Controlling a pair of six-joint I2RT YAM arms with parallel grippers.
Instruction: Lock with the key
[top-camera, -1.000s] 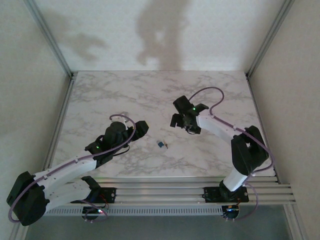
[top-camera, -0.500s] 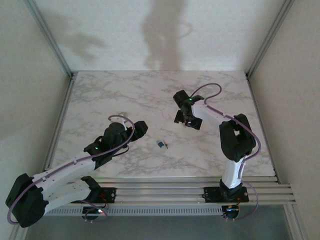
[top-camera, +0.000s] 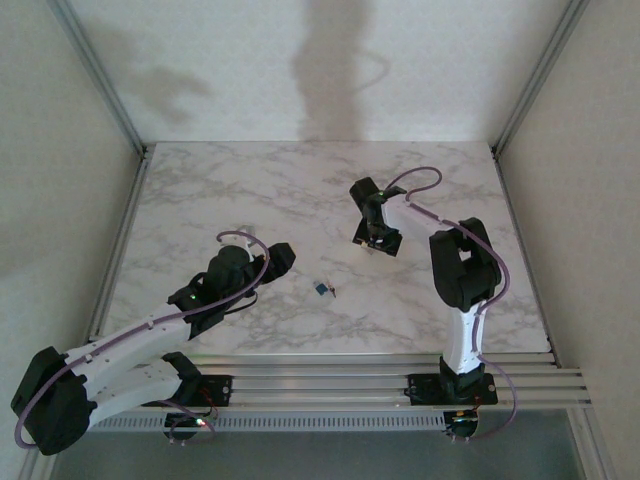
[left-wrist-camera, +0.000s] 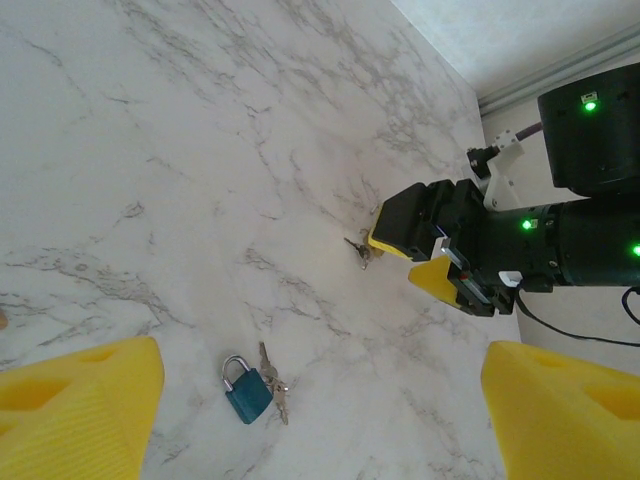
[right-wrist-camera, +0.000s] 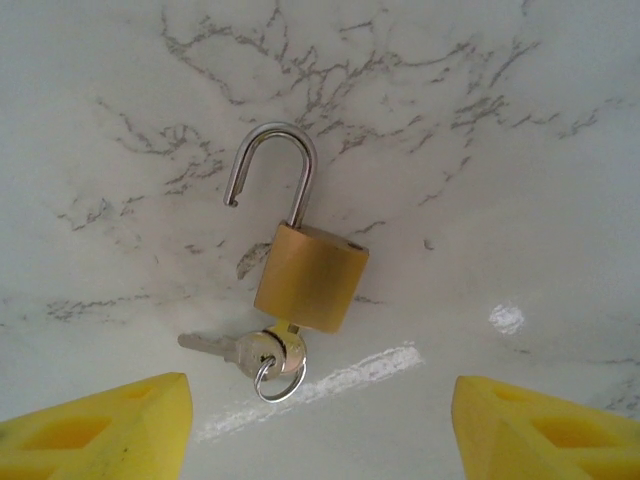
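A brass padlock (right-wrist-camera: 310, 275) lies flat on the marble with its steel shackle (right-wrist-camera: 272, 165) swung open. A key (right-wrist-camera: 286, 350) sits in its bottom, and a ring (right-wrist-camera: 276, 381) carries a second key (right-wrist-camera: 212, 346). My right gripper (right-wrist-camera: 320, 430) hovers just short of it, open, one yellow finger on each side and nothing between them. From above, the right gripper (top-camera: 377, 238) covers this padlock. A small blue padlock (left-wrist-camera: 247, 393) with its own keys (left-wrist-camera: 272, 380) lies before my open left gripper (left-wrist-camera: 320, 420), a short way from it (top-camera: 280, 258).
The blue padlock (top-camera: 321, 289) lies mid-table between the two arms. The right arm's elbow (top-camera: 460, 265) stands folded upright near the right side. Metal frame rails (top-camera: 120, 230) border the marble table, with white walls behind.
The right arm has folded upright at the elbow, drawing its gripper slightly right and down over the brass padlock, with its fingers coming closer together. The left arm has hardly moved.
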